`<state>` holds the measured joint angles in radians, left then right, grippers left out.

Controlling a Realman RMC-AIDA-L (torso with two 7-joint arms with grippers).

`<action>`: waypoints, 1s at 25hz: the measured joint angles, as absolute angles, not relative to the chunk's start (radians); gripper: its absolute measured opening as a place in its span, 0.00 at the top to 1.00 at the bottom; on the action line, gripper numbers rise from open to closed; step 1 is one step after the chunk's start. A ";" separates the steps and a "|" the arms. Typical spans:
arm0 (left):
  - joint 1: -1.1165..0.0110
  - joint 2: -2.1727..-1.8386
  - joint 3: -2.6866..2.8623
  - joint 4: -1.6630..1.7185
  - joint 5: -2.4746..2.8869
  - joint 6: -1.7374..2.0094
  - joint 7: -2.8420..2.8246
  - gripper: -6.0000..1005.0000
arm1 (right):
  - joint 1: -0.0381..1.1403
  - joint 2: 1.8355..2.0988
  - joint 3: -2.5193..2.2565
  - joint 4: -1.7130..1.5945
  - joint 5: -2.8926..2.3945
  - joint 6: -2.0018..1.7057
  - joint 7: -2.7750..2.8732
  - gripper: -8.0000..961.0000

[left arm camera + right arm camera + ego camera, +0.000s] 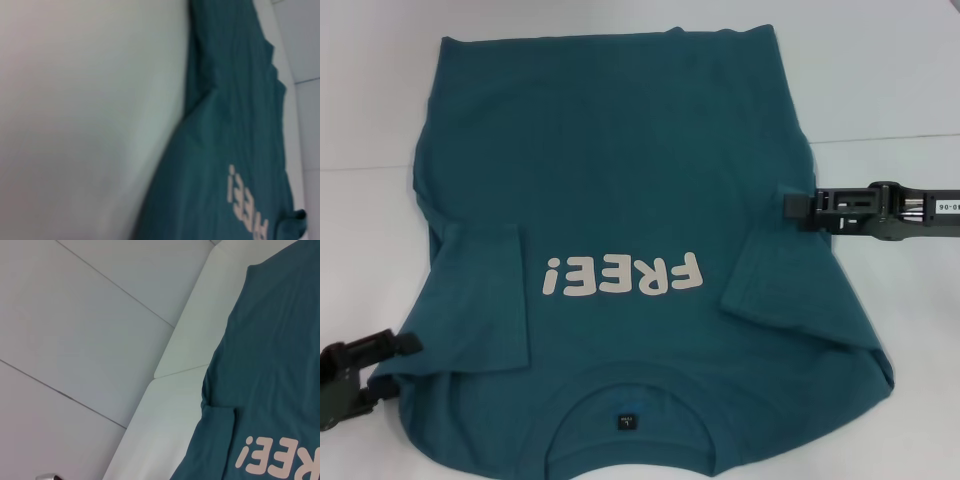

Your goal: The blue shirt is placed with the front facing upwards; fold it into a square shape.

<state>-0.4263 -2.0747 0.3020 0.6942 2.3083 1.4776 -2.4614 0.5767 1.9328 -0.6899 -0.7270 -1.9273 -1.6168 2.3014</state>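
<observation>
- Head view: the only one that takes in the whole blue shirt (620, 220) and both grippers. The left wrist view gives most of the shirt's width, white table (85, 115) and floor tiles; the right wrist view gives the shirt's left side, a strip of table edge and pale floor tiles (75, 340).
- Blue shirt: teal, laid front up on the white table, collar (628, 385) at the near edge with a small dark label (624, 422), hem at the far edge. Cream "FREE!" lettering (623, 277) reads upside down from the robot's side. Both short sleeves are folded inward onto the chest.
- Right gripper (798, 207): at the shirt's right edge, about mid-length, its tip over the cloth; whether the fingers pinch fabric cannot be told.
- Left gripper (405, 343): at the near left, beside the shirt's shoulder, tip at the cloth's edge; it is open.
</observation>
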 joint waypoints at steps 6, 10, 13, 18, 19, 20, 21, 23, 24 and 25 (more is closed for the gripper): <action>-0.429 -2.074 0.304 0.693 2.296 1.507 -2.455 0.19 | 0.577 1.933 -0.683 -0.727 -1.929 -1.617 2.301 0.34; -0.406 -2.074 0.297 0.701 2.300 1.515 -2.459 0.19 | 0.573 1.933 -0.679 -0.726 -1.929 -1.617 2.301 0.34; -0.390 -2.074 0.294 0.705 2.304 1.518 -2.460 0.19 | 0.571 1.933 -0.678 -0.726 -1.929 -1.617 2.301 0.34; -0.378 -2.077 0.293 0.708 2.306 1.517 -2.461 0.19 | 0.570 1.933 -0.676 -0.726 -1.930 -1.617 2.301 0.34; -0.377 -2.078 0.293 0.708 2.306 1.518 -2.461 0.19 | 0.569 1.933 -0.676 -0.726 -1.930 -1.617 2.301 0.34; -0.377 -2.079 0.293 0.708 2.306 1.518 -2.462 0.19 | 0.569 1.933 -0.676 -0.726 -1.930 -1.617 2.301 0.34; -0.377 -2.079 0.294 0.707 2.306 1.519 -2.463 0.19 | 0.569 1.933 -0.676 -0.726 -1.930 -1.617 2.301 0.34; -0.374 -2.081 0.297 0.707 2.312 1.519 -2.468 0.19 | 0.568 1.933 -0.676 -0.726 -1.930 -1.617 2.301 0.34; -0.373 -2.081 0.297 0.707 2.316 1.519 -2.470 0.19 | 0.568 1.933 -0.676 -0.726 -1.930 -1.617 2.301 0.34; -0.371 -2.082 0.296 0.707 2.320 1.518 -2.470 0.19 | 0.568 1.933 -0.676 -0.726 -1.930 -1.617 2.301 0.34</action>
<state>-0.3708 -2.0819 0.2963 0.7071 2.3200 1.5181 -2.4704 0.5675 1.9328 -0.6764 -0.7256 -1.9299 -1.6171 2.3009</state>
